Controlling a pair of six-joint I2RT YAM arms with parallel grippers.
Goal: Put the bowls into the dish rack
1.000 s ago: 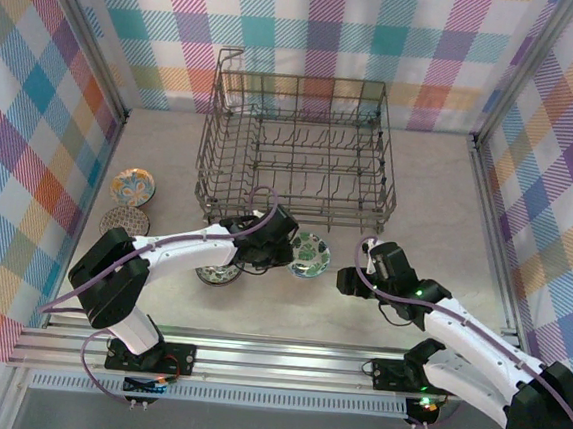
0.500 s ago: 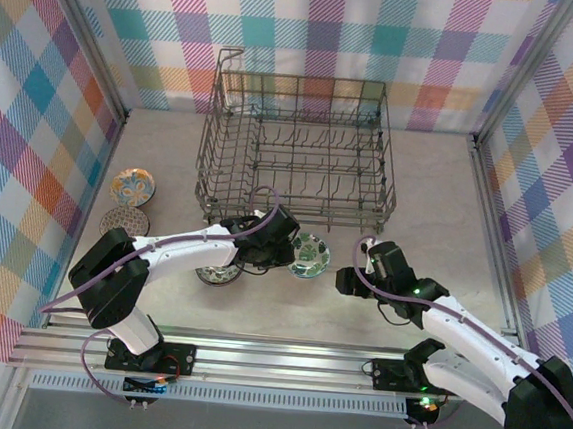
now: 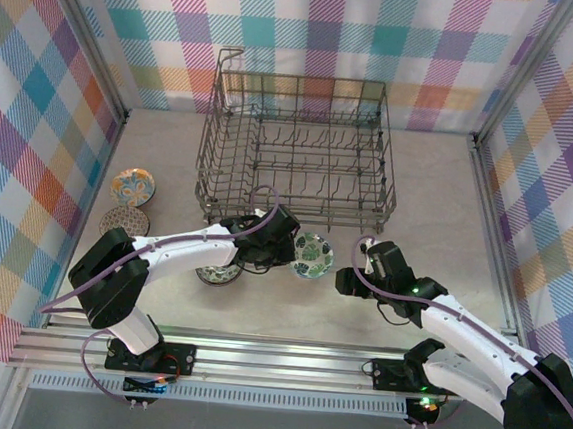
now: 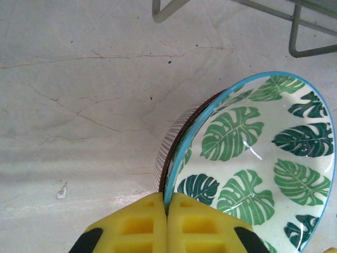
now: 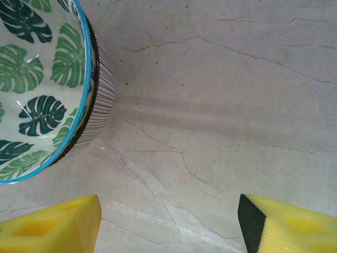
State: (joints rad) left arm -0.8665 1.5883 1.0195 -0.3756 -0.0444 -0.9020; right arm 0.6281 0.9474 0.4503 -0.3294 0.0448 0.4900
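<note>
A green-leaf bowl [image 3: 312, 255] with a blue rim stands tilted on the table just in front of the dish rack [image 3: 297, 150]. My left gripper [image 3: 290, 254] is shut on its rim, and in the left wrist view the yellow pads [image 4: 145, 226] pinch the blue edge of the bowl [image 4: 253, 158]. My right gripper [image 3: 345, 280] stands open just right of the bowl, apart from it. In the right wrist view its jaws [image 5: 168, 221] have bare table between them, and the bowl [image 5: 42, 84] is at the upper left.
An orange-teal bowl [image 3: 132, 187] and a beige lattice bowl [image 3: 124, 223] sit near the left wall. A dark bowl [image 3: 219, 272] lies partly under my left arm. The rack's wire feet [image 4: 310, 50] stand close behind the held bowl.
My left jaws have closed onto the leaf bowl's rim. The bowl has shifted slightly. My right gripper has stayed in place.
</note>
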